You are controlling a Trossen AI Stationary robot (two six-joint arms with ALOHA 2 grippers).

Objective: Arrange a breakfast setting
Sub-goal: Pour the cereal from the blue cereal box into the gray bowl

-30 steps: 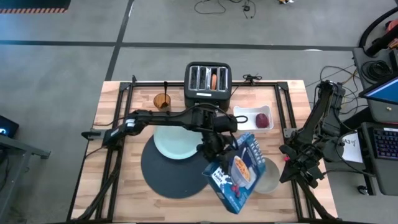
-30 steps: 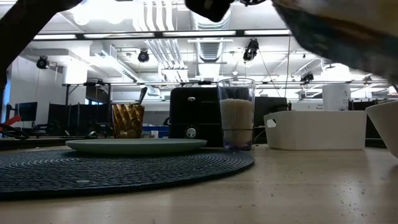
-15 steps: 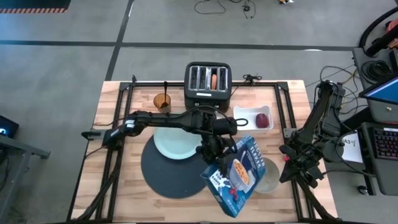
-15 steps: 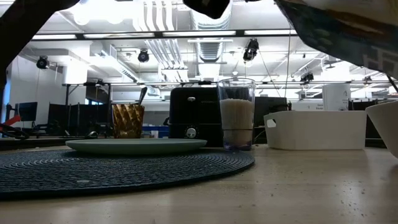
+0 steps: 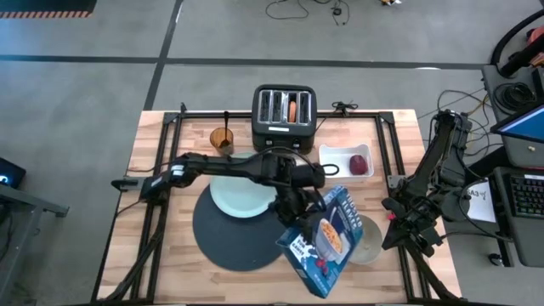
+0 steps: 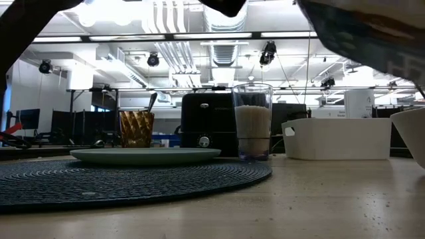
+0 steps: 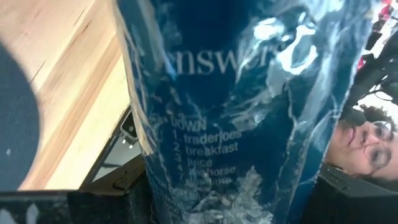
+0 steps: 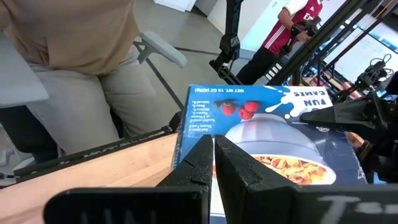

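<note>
Over the bowl [image 5: 367, 240], a tilted cereal box [image 5: 321, 240].

A grey floor [image 5: 102, 81] crossed by dark seams is seen around the wooden table [image 5: 174, 255]. Cables [image 5: 306, 10] are strewn at 12 o'clock, and a laptop [image 5: 520, 127] is set at 3 o'clock. Ceiling strip lights [image 6: 199, 36] and ducts [image 6: 222, 23] are seen overhead.

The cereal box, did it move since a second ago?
Only a little. The left gripper keeps holding the blue cereal box tilted in the air beside the bowl, and the box slid slightly toward the table's front edge. The plate, placemat, milk glass, toaster and waiting right gripper stayed put.
</note>
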